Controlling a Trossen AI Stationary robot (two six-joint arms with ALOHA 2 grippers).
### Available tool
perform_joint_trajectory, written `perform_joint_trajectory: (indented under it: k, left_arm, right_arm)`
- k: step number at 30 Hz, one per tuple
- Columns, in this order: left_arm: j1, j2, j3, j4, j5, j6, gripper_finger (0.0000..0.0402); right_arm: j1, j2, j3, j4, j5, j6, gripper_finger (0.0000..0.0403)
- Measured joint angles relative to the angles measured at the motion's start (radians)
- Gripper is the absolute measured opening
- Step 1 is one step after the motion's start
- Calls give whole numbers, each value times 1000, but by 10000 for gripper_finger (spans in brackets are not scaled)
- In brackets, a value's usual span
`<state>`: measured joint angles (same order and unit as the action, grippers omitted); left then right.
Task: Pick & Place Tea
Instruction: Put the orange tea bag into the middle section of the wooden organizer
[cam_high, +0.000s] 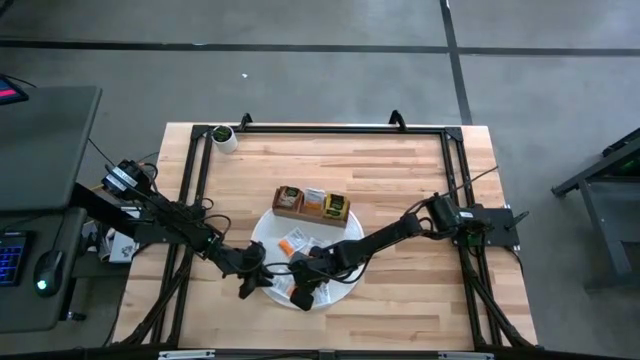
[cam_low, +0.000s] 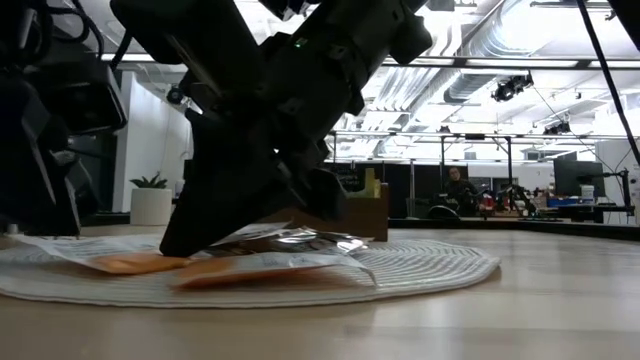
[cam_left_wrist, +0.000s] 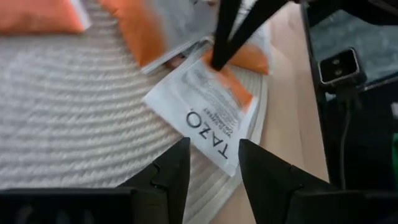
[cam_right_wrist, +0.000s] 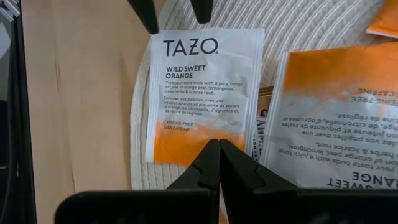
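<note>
Risk first: the white-and-orange paper tea packet (cam_right_wrist: 202, 93) lies flat at the edge of the round white woven mat (cam_left_wrist: 68, 106), and another orange packet (cam_right_wrist: 336, 118) lies just beside it, with more overlapping nearby. If you close the left gripper (cam_left_wrist: 211, 168) now, its fingers may skid over the flat paper, or catch the mat's weave and drag the mat across the light wooden bench (cam_high: 400, 170). The right gripper's tip presses down on the packet — lift it too soon and the packet may slide; leave it and the 2 grippers may collide.

Left gripper: fingers spread, holding nothing. In the left wrist view the packet's near end lies just ahead of the gap between the fingers, not yet between them.

Right gripper (cam_right_wrist: 219, 163): fingers pressed together, pinching nothing, tip resting on the packet's orange end.

The brown wooden 3-compartment tray (cam_high: 312, 204) sits on the mat's back edge, already holding some packets.
</note>
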<state>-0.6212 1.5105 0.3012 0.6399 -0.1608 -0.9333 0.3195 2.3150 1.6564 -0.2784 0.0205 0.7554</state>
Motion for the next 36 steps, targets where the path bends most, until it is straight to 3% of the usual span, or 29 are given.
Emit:
perform_joint_trajectory:
  k: [16,36]
  left_arm:
    - [1,-3,4,-27,24,-293,136]
    - [-1,-2,3,-84,16,-333,136]
  right_arm:
    - [-6,2,-3,40,23,-23,0]
    - [-38,5,-4,100,-11,-59,0]
